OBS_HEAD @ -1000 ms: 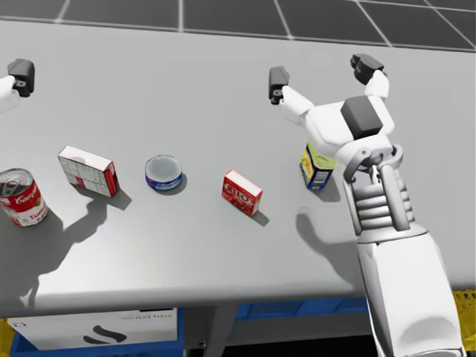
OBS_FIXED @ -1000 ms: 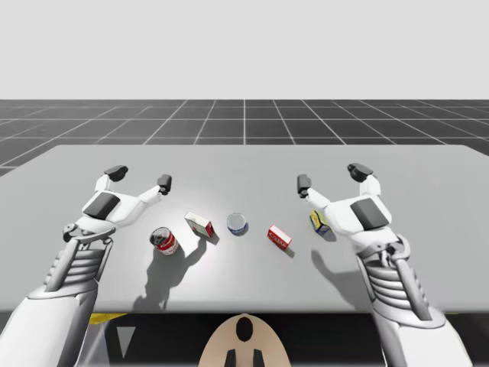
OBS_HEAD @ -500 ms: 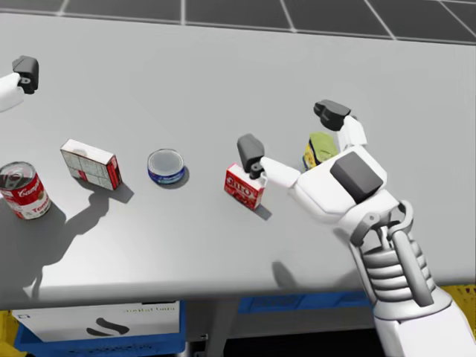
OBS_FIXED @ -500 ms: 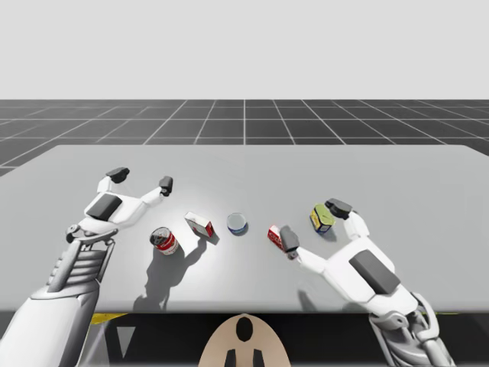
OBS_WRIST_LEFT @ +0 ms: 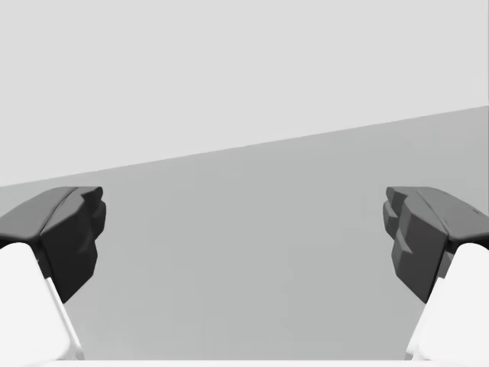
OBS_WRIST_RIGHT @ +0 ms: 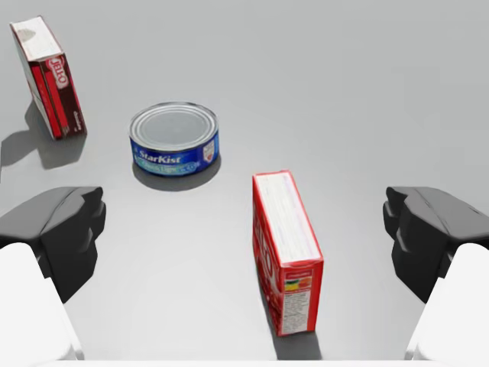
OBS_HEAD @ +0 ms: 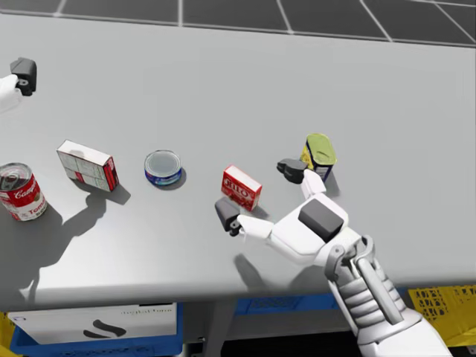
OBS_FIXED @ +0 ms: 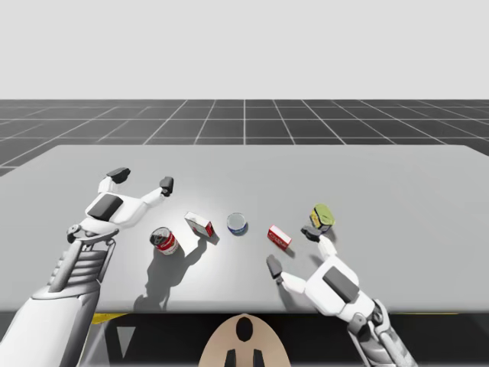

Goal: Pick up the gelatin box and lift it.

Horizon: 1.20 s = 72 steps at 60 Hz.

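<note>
1 flat blue can (OBS_WRIST_RIGHT: 174, 140) lies near the gelatin box (OBS_WRIST_RIGHT: 286, 248), not touching

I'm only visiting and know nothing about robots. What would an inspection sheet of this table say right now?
Surface: grey table, holding five items.
Job's thing: gelatin box on the table, untouched.
Clutter: bigger red box, blue can, red can and yellow can, each standing apart.
Grippers: right gripper open, gelatin box ahead of its fingers; left gripper open over bare table.
Cables: nothing seen.
Surroundings: dark gridded floor.
</note>
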Motion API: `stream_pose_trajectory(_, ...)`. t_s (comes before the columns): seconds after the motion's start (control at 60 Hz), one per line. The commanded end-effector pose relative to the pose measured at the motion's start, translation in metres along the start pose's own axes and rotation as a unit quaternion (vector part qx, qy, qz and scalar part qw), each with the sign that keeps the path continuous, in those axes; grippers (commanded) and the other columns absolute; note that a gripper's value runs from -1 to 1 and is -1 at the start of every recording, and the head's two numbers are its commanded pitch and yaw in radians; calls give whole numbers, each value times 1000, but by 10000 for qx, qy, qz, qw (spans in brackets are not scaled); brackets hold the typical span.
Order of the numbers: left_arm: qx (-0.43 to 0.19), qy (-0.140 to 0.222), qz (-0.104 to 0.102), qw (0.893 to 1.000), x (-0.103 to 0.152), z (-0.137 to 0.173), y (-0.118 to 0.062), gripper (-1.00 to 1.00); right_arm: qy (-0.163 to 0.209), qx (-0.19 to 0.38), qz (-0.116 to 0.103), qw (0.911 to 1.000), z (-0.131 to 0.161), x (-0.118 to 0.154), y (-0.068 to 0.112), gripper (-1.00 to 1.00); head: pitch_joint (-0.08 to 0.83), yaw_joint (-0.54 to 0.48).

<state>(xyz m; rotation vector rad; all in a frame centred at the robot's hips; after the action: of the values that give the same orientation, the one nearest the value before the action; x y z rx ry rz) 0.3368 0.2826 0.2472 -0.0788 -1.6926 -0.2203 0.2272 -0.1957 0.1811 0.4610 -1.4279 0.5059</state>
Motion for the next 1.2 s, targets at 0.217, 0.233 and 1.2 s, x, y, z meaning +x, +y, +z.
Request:
stream_pose_trajectory(0.217, -6, -2, 5, 10000, 1, 1, -1, -1000, 522, 7, -382, 9979, -35, -26, -12, -1000, 699, -164)
stream_pose_trajectory(0.233, -6, -2, 6, 10000, 1, 1, -1, -1000, 562, 39, -418, 9975, -38, -27, -11, -1000, 699, -164)
stream_pose_trajectory(1.2, -29, -27, -12, 10000, 2, 2, -2, -1000, 978, -64, -298, 9947, -55, -39, -9, 1000, 423, -181)
